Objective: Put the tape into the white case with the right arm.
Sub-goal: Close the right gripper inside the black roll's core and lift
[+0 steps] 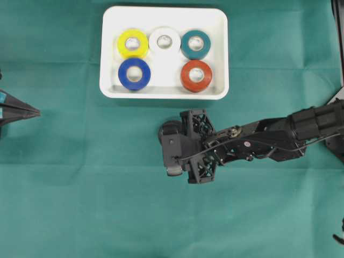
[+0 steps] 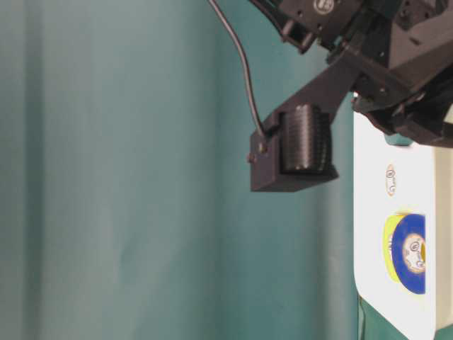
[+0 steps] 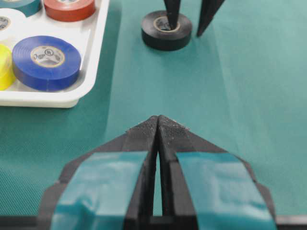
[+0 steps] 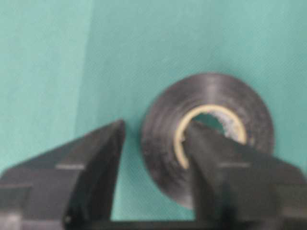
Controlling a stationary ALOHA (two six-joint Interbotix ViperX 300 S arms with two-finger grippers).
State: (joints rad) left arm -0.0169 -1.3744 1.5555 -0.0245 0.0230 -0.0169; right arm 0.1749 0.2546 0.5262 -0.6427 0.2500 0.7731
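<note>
Right gripper point(image 3: 188, 26) straddles the black tape's point(image 3: 165, 33) wall, one finger in the core, one outside, jaws not yet pinching. Tape lies on cloth point(image 3: 249, 96), beside the white case point(image 3: 91, 67). Left gripper point(image 3: 158, 125) closed, empty.

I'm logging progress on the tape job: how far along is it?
Done: five rolls lie in the white case. In hand: the right end effector straddles the wall of the black tape roll on the green cloth, one finger in its core, one outside. Left: lifting it into the case.
</note>
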